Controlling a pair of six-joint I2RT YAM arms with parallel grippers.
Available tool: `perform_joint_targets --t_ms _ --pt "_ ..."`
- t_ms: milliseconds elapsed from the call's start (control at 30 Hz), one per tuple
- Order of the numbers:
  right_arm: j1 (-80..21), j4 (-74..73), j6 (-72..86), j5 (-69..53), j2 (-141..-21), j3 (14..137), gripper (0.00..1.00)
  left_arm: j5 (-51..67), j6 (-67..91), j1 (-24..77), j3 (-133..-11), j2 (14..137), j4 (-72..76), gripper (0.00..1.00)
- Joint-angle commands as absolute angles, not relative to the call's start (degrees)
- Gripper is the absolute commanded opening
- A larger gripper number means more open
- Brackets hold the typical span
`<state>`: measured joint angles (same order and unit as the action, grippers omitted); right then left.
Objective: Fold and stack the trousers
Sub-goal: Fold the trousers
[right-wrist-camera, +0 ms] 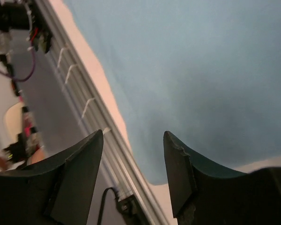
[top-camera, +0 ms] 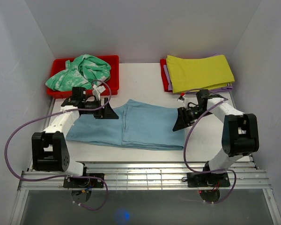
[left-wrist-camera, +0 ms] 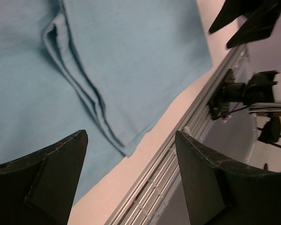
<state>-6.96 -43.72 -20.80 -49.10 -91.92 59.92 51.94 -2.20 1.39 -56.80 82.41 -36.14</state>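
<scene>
A red bin (top-camera: 113, 70) at the far left of the bench (top-camera: 140, 75) held a mint-green patterned garment (top-camera: 79, 70); a red tray (top-camera: 164, 77) at far right carried a yellow-green cloth (top-camera: 199, 72). The trousers (top-camera: 140, 124) lay folded mid-bench, with bare bench along their near edge. The left gripper (top-camera: 108, 112) and right gripper (top-camera: 180, 123) hovered released over opposite ends.

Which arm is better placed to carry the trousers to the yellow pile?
Probably right: the right gripper, open, hangs at the trousers' right edge, nearest the yellow pile; the left gripper is farther.
</scene>
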Motion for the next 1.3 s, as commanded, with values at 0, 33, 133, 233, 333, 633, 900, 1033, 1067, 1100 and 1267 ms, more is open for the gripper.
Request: perform_joint_targets --t_ms 0,33,133,233,333,633,900,1033,1067,1100,1267 --pt "-7.3 -61.1 -38.3 -59.7 -95.4 58.9 0.59 64.9 6.4 2.7 -52.2 82.9 -24.1 0.86" --pt "-7.2 -62.1 -40.4 -61.1 -96.1 59.4 0.59 65.1 9.6 3.4 -51.3 83.4 -22.2 0.85" --pt "-7.3 -63.8 -41.4 -64.2 -100.6 60.4 0.59 64.2 12.6 7.4 -48.3 85.9 -16.3 0.84" --pt "-7.3 -61.4 -38.3 -62.0 -105.6 59.8 0.56 63.5 16.2 11.0 -46.2 88.0 -11.0 0.84" --pt "-7.3 -57.7 -33.8 -57.5 -110.9 58.4 0.55 63.5 17.8 13.3 -46.4 93.6 -8.9 0.84" --pt "-6.3 -49.3 -27.9 -37.9 -111.1 56.2 0.6 55.8 17.8 14.9 -51.1 106.0 -10.9 0.79" --pt "3.3 -57.6 -29.4 -36.4 -98.3 67.8 0.7 57.0 14.4 13.2 -59.1 97.8 -17.1 0.84" --pt "10.9 -56.0 -27.0 -34.3 -95.3 66.5 0.7 61.3 17.4 1.1 -58.4 92.1 -19.8 0.89" --pt "11.3 -55.3 -25.7 -32.4 -95.4 65.0 0.7 61.0 12.5 -1.6 -59.5 91.8 -25.8 0.89" --pt "11.5 -54.6 -25.2 -31.8 -95.9 64.3 0.68 60.0 9.6 -5.7 -61.0 91.5 -28.6 0.89" --pt "11.5 -50.4 -24.0 -34.0 -102.5 61.4 0.6 61.4 2.4 -18.4 -64.9 90.3 -39.2 0.91"
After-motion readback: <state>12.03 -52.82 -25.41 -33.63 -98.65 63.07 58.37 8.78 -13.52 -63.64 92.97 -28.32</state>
